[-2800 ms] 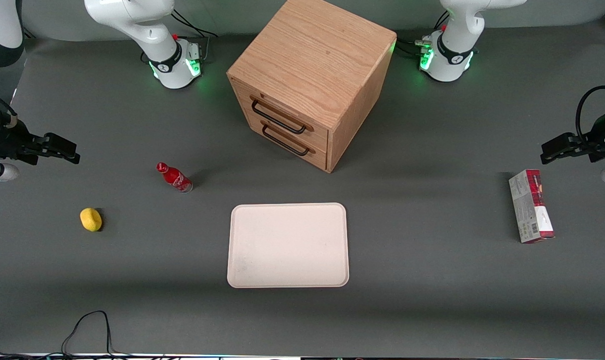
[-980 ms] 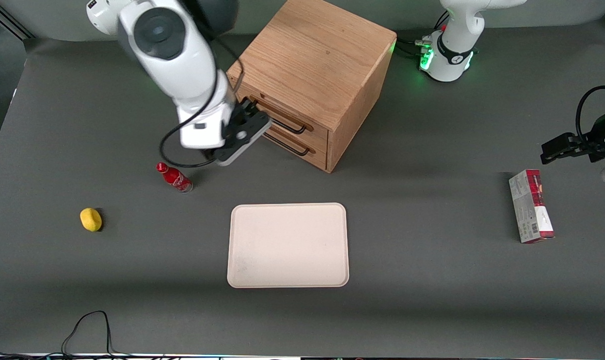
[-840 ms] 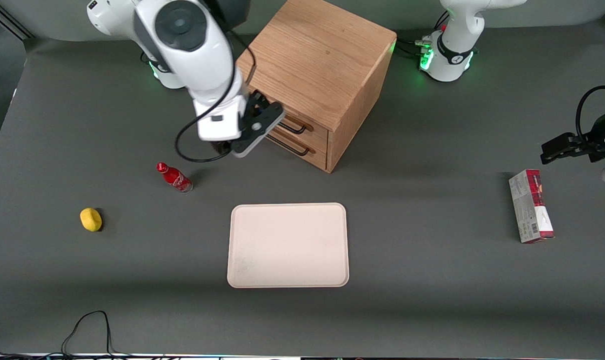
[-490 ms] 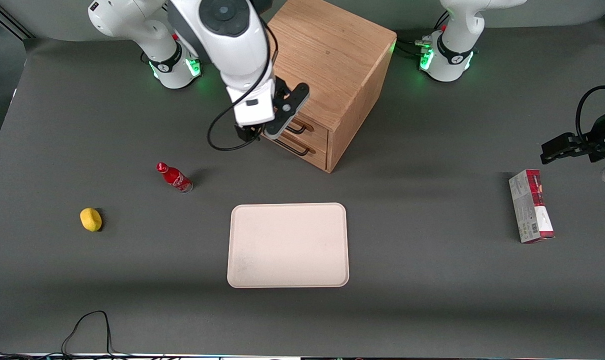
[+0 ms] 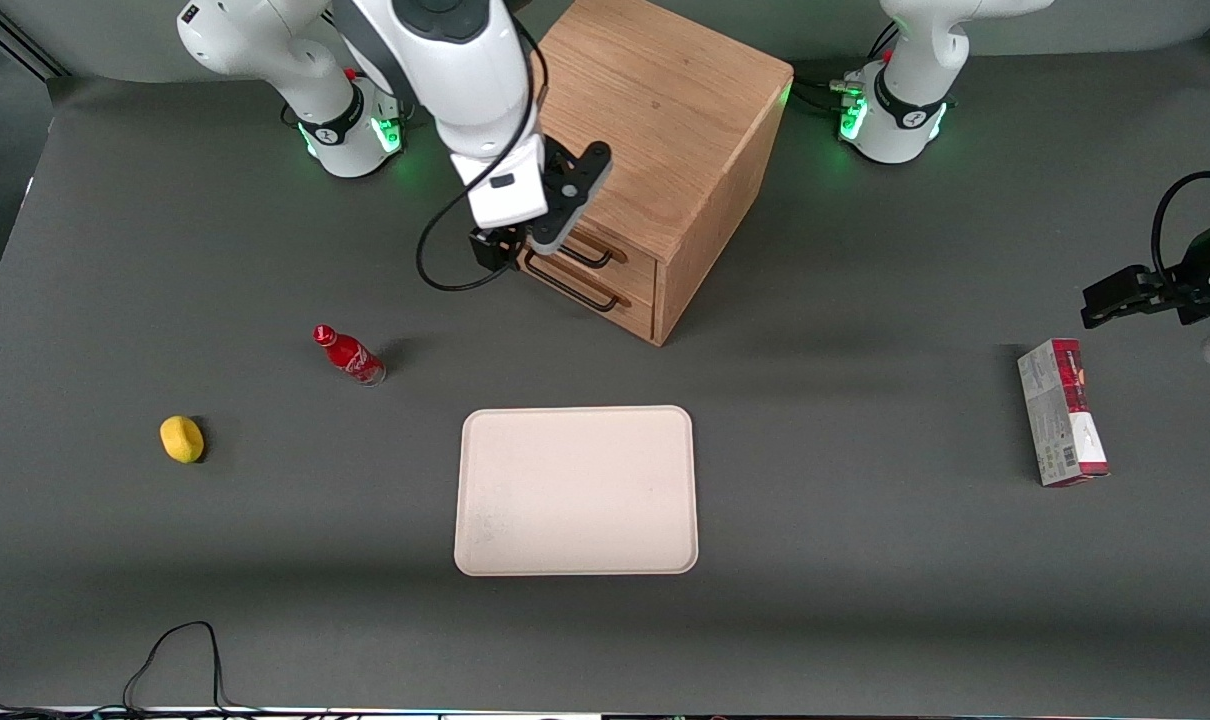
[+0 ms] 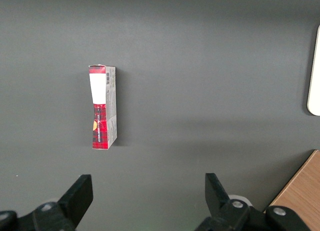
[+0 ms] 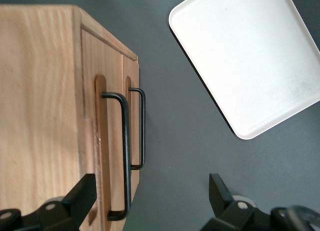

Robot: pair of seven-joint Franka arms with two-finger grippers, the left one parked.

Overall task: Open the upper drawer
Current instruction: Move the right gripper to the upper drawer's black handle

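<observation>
The oak cabinet [image 5: 630, 100] stands at the middle of the table, farther from the front camera than the tray. Its upper drawer [image 5: 633, 262] is shut, with its black bar handle [image 5: 593, 258] partly covered by my hand. The lower drawer's handle [image 5: 577, 291] lies just under it. My right gripper [image 5: 545, 235] hovers above the drawer fronts, pointing down. In the right wrist view the upper handle [image 7: 126, 156] runs close to one finger [image 7: 82, 191], with the lower handle [image 7: 143, 128] beside it. The gripper [image 7: 150, 196] is open and holds nothing.
A cream tray [image 5: 575, 490] lies nearer the front camera than the cabinet, also in the right wrist view [image 7: 250, 61]. A red bottle [image 5: 350, 355] and a yellow lemon [image 5: 181, 439] lie toward the working arm's end. A red and white box [image 5: 1060, 412] lies toward the parked arm's end.
My right arm swung in from the table's working-arm end to above the cabinet's drawer fronts. In the last half second it shifted a little toward the arm's base. The drawers stay shut.
</observation>
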